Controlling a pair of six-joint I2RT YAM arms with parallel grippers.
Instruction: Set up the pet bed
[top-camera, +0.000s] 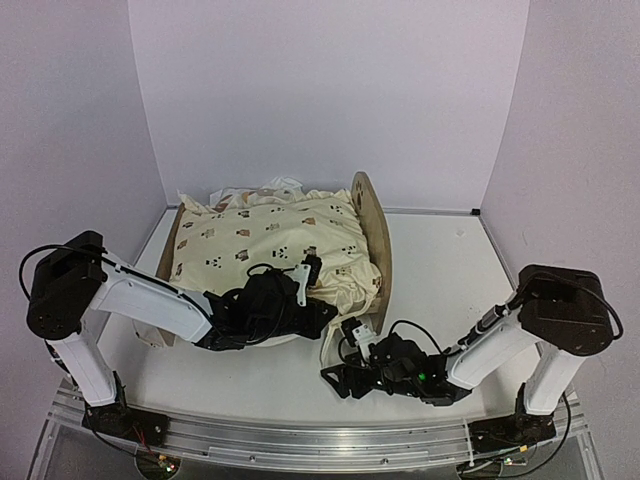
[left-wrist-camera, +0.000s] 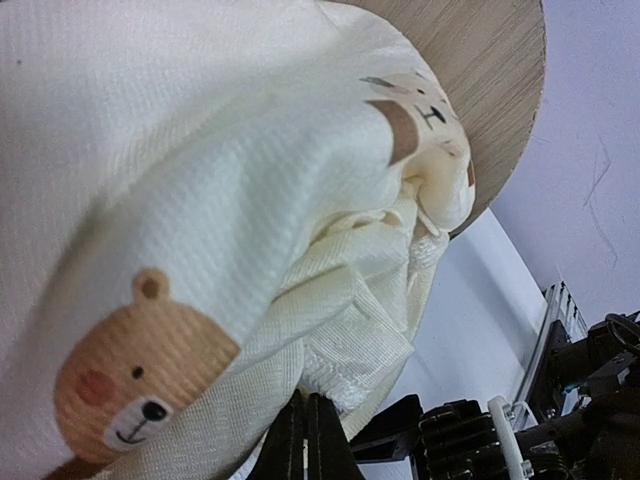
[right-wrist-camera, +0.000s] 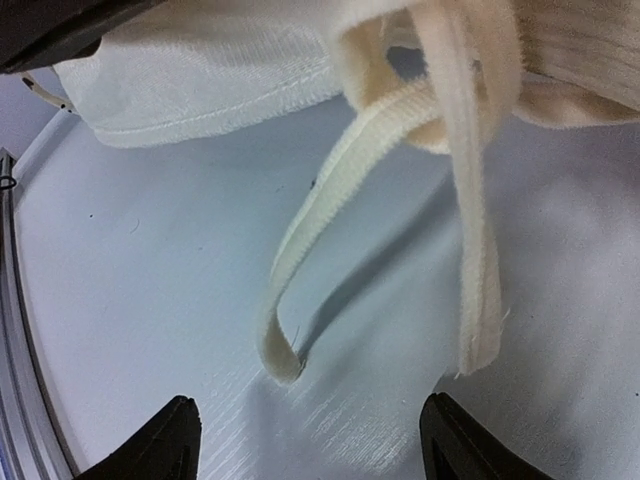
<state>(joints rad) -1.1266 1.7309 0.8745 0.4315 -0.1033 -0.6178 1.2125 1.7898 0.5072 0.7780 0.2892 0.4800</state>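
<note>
While agape, right pincer (right-wrist-camera: 310, 415) near cream ties (right-wrist-camera: 474, 250)

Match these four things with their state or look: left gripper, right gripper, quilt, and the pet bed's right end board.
Things:
1. left gripper
2. right gripper
3. quilt
4. end board

States:
A. light wood, standing upright
B. open, low over the table, cream ties ahead
C. shut, pinching cloth
D. cream with animal print, draped over the pet bed

Pairs: 1-C; 2-B; 3-D; 4-A
</note>
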